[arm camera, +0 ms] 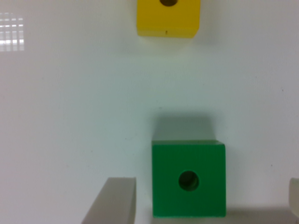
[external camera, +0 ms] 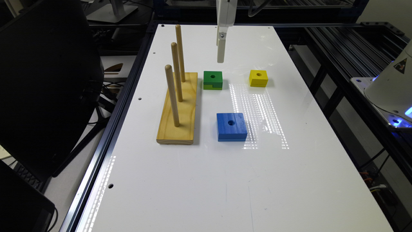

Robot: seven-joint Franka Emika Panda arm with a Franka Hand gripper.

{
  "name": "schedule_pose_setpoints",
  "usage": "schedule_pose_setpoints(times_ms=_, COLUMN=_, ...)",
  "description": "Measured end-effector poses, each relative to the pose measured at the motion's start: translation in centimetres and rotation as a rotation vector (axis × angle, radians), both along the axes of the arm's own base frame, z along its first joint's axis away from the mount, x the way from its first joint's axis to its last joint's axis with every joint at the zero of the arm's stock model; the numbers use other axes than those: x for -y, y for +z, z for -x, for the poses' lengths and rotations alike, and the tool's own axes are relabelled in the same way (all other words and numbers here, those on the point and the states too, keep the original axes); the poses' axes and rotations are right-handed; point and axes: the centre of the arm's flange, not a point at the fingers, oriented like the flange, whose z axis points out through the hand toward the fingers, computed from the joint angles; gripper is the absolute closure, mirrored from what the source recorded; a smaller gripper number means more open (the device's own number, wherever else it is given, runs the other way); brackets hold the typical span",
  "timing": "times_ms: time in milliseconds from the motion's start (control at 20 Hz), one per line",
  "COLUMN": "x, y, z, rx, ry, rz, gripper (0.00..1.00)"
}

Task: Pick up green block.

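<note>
Probably light, rigid painted wood — green block, small square, dark-green top over lime lower band, round centre hole. Sits flat on white table, just beside wooden peg base on the exterior view's right, apart from it by a thin gap. Well apart from yellow block and from larger blue block, which lies nearer the camera.

Gripper hangs above the table a little behind and above the green block in the exterior view, not touching anything. Jaws spread wide in wrist view: one finger just beside one block side, other finger barely visible at frame edge, block between them but nearer the one finger. Nothing held.

Handling guess: stiff, no give, smooth glossy faces so maybe slightly slippery; not fragile. Best hold: two opposite flat side faces, pinched mid-height, centred across the hole. Avoid corners. Peg base close on one side, so little room for a finger there; the faces already facing the fingers look right.

Orientation: hole axis vertical, top face up. Footprint near square, so no real long axis; edges roughly square to wrist frame and parallel to the peg base edge. Slight recentring likely needed before descent.
</note>
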Motion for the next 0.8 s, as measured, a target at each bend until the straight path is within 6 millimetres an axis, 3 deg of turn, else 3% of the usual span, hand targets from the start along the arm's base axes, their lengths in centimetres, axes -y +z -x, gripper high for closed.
schedule_pose_setpoints(times_ms=800, x=0.0, y=-1.3, z=0.0, rx=-0.011, ry=0.001, rz=-0.002, gripper=0.00)
